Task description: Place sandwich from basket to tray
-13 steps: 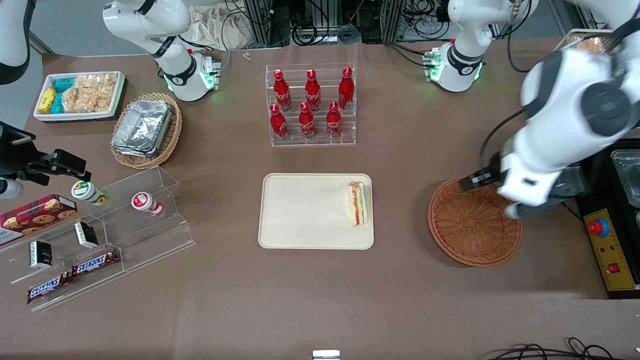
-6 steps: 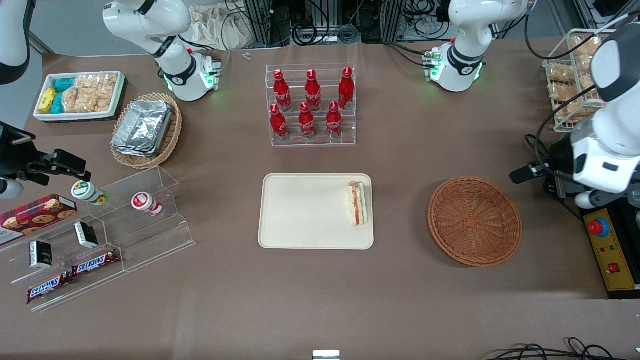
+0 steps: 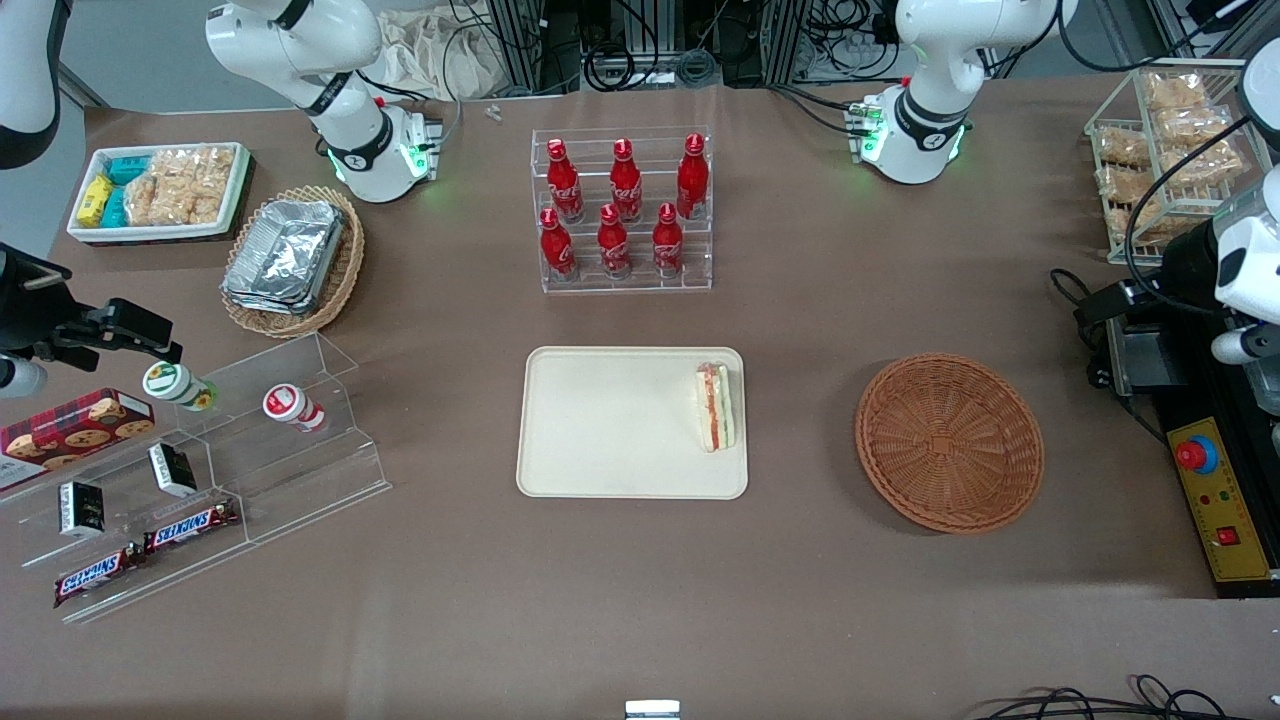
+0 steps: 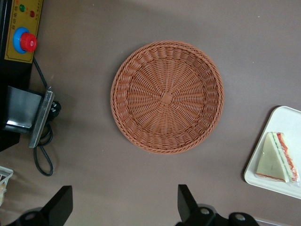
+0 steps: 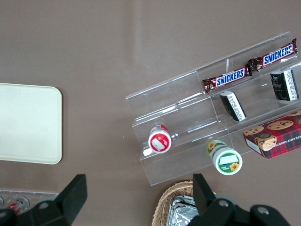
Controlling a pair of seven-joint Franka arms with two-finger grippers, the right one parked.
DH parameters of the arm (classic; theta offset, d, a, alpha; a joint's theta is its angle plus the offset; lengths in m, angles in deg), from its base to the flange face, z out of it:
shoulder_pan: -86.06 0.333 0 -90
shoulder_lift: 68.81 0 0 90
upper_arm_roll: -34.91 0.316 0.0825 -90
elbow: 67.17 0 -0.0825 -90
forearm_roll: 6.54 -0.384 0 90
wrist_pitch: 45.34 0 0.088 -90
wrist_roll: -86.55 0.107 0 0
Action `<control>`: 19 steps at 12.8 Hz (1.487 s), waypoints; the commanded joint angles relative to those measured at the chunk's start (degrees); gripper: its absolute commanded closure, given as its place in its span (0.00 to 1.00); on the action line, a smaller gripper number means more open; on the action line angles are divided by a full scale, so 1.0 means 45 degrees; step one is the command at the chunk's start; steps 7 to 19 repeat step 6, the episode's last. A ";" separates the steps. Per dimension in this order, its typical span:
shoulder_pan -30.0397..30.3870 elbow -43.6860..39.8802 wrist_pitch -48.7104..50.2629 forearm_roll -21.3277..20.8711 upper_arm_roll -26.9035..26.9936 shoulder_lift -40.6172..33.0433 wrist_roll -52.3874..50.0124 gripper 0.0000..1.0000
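The sandwich (image 3: 716, 406) lies on the cream tray (image 3: 600, 430), by the tray's short edge nearest the basket. It also shows in the left wrist view (image 4: 277, 157) on the tray (image 4: 289, 123). The reddish-brown wicker basket (image 3: 949, 442) has nothing in it, as the left wrist view (image 4: 167, 96) also shows. My left gripper (image 3: 1104, 303) is drawn back at the working arm's end of the table, high above it and off to the side of the basket. In the wrist view the gripper (image 4: 124, 209) is open with nothing between its fingers (image 4: 188, 205).
A clear rack of red bottles (image 3: 622, 210) stands farther from the camera than the tray. A black control box with a red stop button (image 3: 1196, 455) and a grey metal block (image 3: 1140, 360) sit beside the basket. A wire rack of bagged snacks (image 3: 1165, 150) stands near the arm.
My left arm has pulled away from above the basket toward the working arm's end of the table, with its gripper empty. The sandwich has stayed on the tray.
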 commanded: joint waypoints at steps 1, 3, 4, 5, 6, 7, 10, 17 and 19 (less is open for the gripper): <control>-0.0189 0.0743 -0.0600 0.0031 -0.0418 -0.0358 0.0149 0.00; 0.0181 0.0004 -0.0329 -0.0048 -0.0869 0.0266 0.0111 0.00; 0.0241 -0.0425 -0.0076 -0.0048 -0.0910 0.0482 0.0130 0.00; 0.0241 -0.0855 0.0294 -0.0087 -0.0910 0.0697 0.0246 0.00; 0.0241 -0.1246 0.0665 -0.0068 -0.0910 0.0911 0.0634 0.00; 0.0241 -0.1246 0.0665 -0.0068 -0.0910 0.0911 0.0634 0.00; 0.0241 -0.1246 0.0665 -0.0068 -0.0910 0.0911 0.0634 0.00; 0.0241 -0.1246 0.0665 -0.0068 -0.0910 0.0911 0.0634 0.00; 0.0241 -0.1246 0.0665 -0.0068 -0.0910 0.0911 0.0634 0.00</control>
